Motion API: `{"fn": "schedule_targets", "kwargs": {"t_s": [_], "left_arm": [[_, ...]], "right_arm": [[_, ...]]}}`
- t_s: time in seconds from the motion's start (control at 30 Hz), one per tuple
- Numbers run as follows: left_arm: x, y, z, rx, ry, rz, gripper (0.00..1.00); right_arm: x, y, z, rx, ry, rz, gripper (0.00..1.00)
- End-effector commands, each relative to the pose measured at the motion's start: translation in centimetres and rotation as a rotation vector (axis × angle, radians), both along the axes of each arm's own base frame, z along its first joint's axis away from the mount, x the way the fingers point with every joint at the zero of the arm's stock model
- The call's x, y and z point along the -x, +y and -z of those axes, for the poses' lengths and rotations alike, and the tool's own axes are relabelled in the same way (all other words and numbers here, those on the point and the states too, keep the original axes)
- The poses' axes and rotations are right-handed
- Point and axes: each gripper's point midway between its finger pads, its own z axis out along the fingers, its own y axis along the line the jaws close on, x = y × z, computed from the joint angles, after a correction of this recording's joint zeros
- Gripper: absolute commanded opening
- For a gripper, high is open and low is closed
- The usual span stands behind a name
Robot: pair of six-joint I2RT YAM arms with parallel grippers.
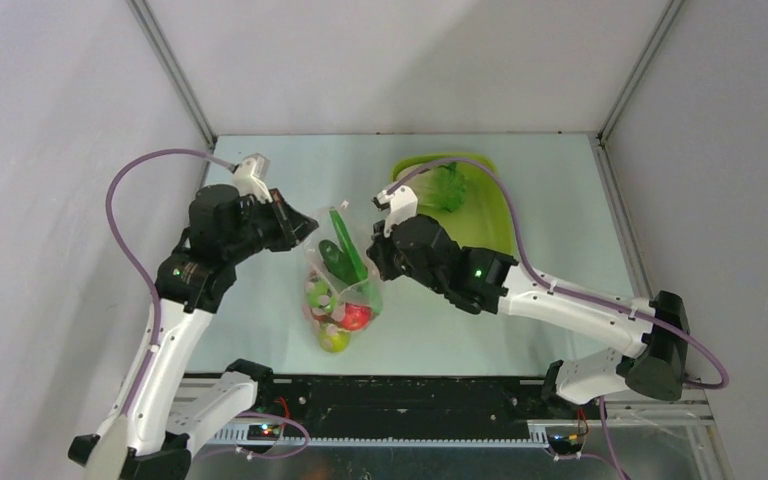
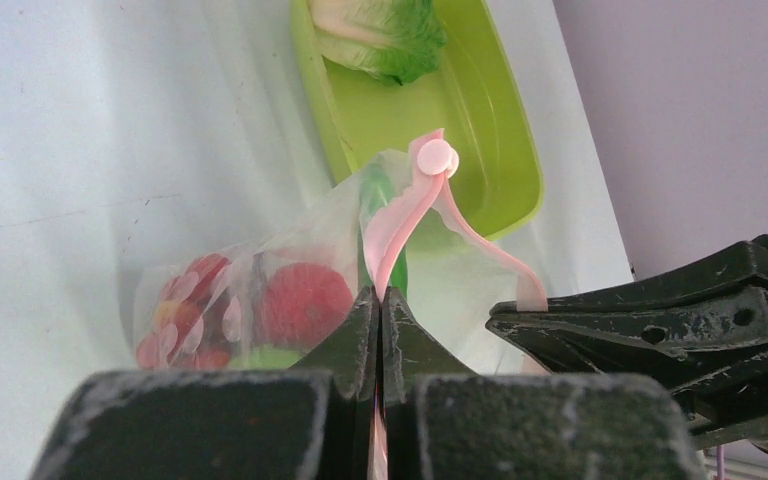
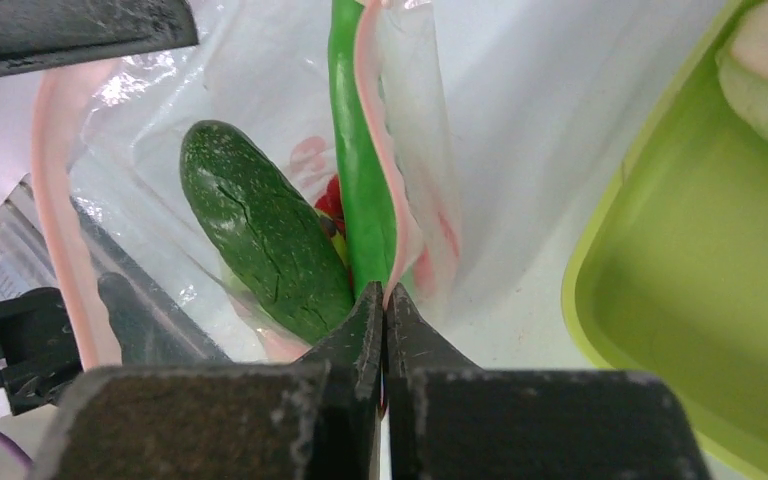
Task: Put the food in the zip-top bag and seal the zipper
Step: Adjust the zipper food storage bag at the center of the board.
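Zipper (image 2: 400, 225) of the zip-top bag (image 1: 338, 290) is pinched on both lips. The left gripper (image 2: 378, 300) and right gripper (image 3: 384, 300) are each clamped shut on one, holding the mouth apart mid-table over the cucumber (image 3: 260, 235) and tomatoes (image 1: 357, 317). Lettuce (image 1: 447, 188) lies in the tray (image 1: 480, 225), so filling looks unfinished. One gripper would probably have to release its lip to fetch it.

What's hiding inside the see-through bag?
Inside the bag I can see a dark green cucumber, a red tomato and a yellow-green pear. Smaller pieces underneath are too covered to name.
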Motion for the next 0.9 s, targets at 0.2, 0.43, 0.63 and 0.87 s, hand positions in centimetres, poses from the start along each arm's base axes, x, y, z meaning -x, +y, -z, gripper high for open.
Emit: {"fn": "schedule_targets", "kwargs": {"t_s": [0.2,0.43,0.63,0.87], "left_arm": [[2.1,1.0,-7.2,0.009,-0.168,-0.023,0.0],[2.8,4.3,-7.9,-0.033,-0.205,-0.188,0.08],[2.6,4.6,-5.0,-0.076,-0.112,-0.205,0.12],[3.0,5.9,-4.8,-0.102,-0.119,-0.257,0.96]], "right_arm": [[0.6,2.7,-13.7,-0.21,-0.26,-0.225,0.0],[0.2,3.9,-16.7,-0.238,-0.313,-0.341,0.0],[0.5,4.6,-16.8,-0.263,-0.34,-0.541,0.0],[0.8,5.0,-14.9,-0.236,-0.33,-0.693,0.0]]}}
